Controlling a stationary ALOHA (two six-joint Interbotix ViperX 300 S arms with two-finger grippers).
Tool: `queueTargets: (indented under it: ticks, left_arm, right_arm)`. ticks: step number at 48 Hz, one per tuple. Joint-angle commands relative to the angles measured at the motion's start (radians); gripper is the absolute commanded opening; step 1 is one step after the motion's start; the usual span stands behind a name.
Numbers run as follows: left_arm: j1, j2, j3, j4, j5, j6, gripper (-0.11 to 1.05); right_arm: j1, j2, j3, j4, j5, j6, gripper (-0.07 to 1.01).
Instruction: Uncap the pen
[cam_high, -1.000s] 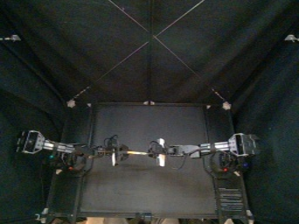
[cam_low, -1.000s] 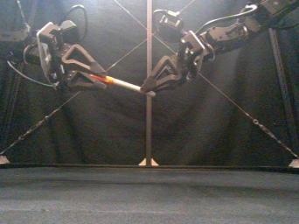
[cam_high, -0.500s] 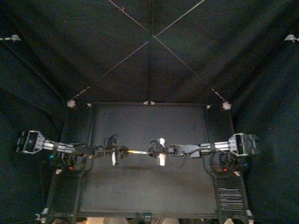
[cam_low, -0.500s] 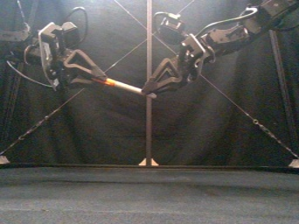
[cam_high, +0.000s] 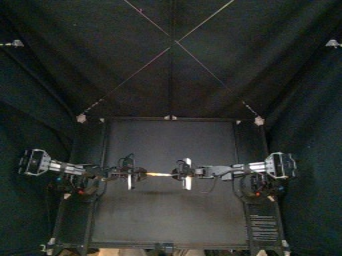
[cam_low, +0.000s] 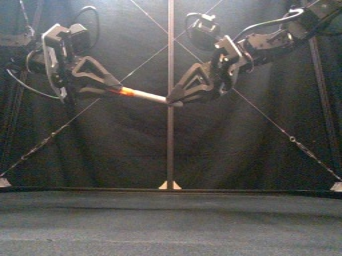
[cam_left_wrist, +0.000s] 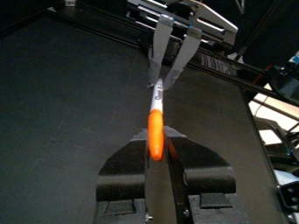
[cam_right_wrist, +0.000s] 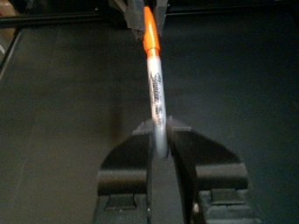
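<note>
Above the middle of the black table, well clear of its surface, your two arms meet, one reaching in from each side edge. The left gripper and the right gripper each have their jaws closed tight on the pen. It bridges the short gap between them. Its long axis runs left to right, parallel to the table's front edge, and slopes slightly down toward the right gripper. The orange cap is the end in the left jaws; the pale barrel is in the right. No gap shows between cap and barrel, so it looks not yet off. Any pull should run along that axis.
</note>
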Motion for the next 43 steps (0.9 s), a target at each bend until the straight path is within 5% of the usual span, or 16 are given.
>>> queueTargets:
  ticks: [1,20,43]
  left_arm:
    - [0.002,-0.02,-0.005,0.0,-0.002,0.0031,0.44]
    - [0.002,-0.064,0.023,0.0,0.002,0.0031,0.44]
    - [0.0,-0.092,0.032,0.0,0.012,0.0031,0.44]
  right_arm:
    - [-0.005,-0.069,0.026,0.011,-0.002,-0.006,0.5]
    - [-0.014,-0.166,0.114,0.015,-0.009,-0.006,0.5]
    - [-0.014,-0.17,0.118,0.015,-0.009,-0.006,0.5]
